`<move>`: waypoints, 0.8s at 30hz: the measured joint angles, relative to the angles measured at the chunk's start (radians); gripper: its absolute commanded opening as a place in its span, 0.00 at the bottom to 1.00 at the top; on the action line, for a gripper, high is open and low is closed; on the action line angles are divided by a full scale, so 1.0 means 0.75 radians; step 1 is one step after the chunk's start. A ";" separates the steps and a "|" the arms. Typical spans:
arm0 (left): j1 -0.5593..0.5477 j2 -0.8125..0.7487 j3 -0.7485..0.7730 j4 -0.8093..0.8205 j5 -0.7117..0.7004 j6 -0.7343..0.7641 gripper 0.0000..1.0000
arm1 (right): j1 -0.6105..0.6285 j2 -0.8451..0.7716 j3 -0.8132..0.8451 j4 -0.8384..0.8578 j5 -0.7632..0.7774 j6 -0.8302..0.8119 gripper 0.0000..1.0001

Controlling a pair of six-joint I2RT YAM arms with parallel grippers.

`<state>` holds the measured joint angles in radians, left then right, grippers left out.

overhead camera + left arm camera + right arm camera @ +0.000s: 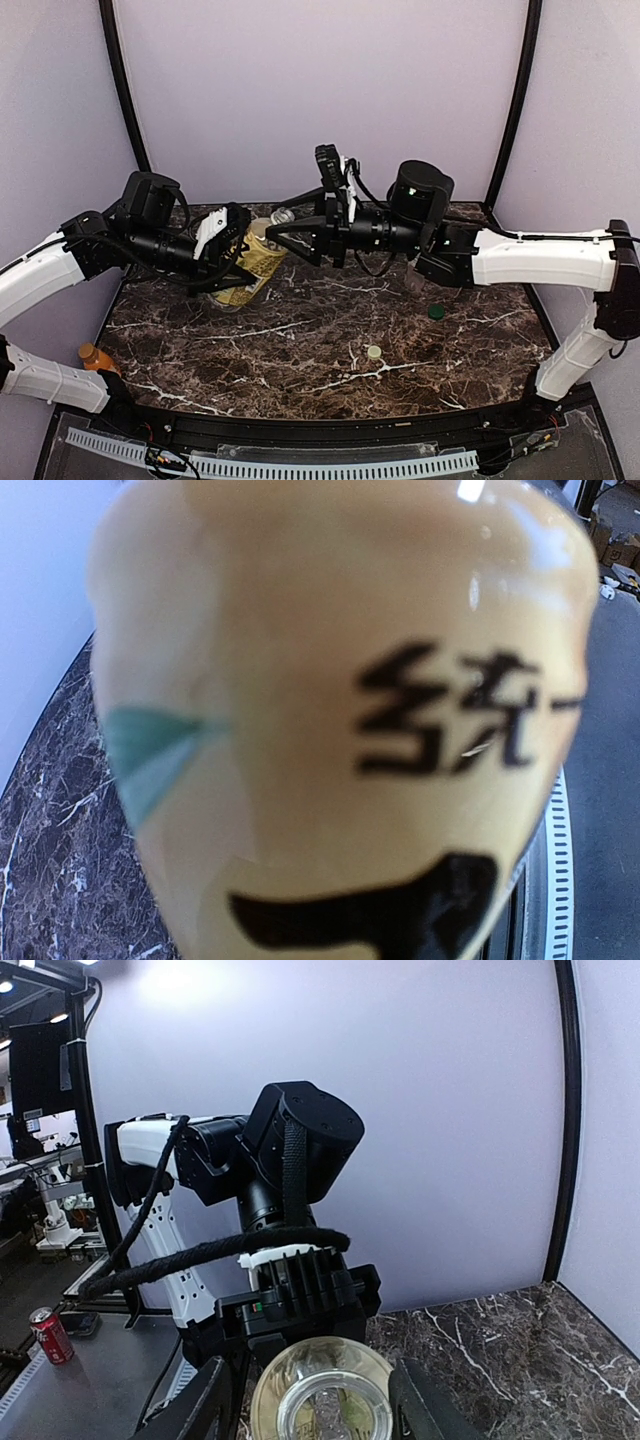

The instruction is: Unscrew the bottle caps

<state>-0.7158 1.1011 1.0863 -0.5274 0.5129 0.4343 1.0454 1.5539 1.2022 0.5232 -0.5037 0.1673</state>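
Two robot arms meet over a dark, white-veined marble surface (300, 335). The left gripper (230, 268) is clamped on the yellow-labelled bottle (256, 262) and holds it tilted above the far left part of the surface, its top end slanting up toward the right arm. In the left wrist view the bottle (340, 730) fills nearly the whole picture: a glossy pale-yellow label with bold black characters and a small teal wedge at one side.

The right gripper (272, 228) sits at the bottle's top end with its jaws apart. Its dark fingers (425, 1405) flank that end, which is seen head-on in the right wrist view as a clear round ring inside a yellow shoulder. A slim gap shows beside one finger. Whether a cap sits on the neck cannot be told.

A dark green cap (436, 312) lies loose on the surface to the right. A pale cream cap (374, 352) lies nearer the front, well apart from it. An orange bottle (93, 355) is at the front left edge, beside the left arm.
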 measured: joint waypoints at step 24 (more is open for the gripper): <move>0.001 -0.011 -0.019 0.005 -0.040 0.047 0.99 | -0.009 -0.012 0.081 -0.313 0.131 -0.099 0.00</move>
<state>-0.7151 1.0927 1.0718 -0.5240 0.4828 0.4694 1.0389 1.5452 1.2633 0.2882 -0.4057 0.0933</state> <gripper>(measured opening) 0.987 0.301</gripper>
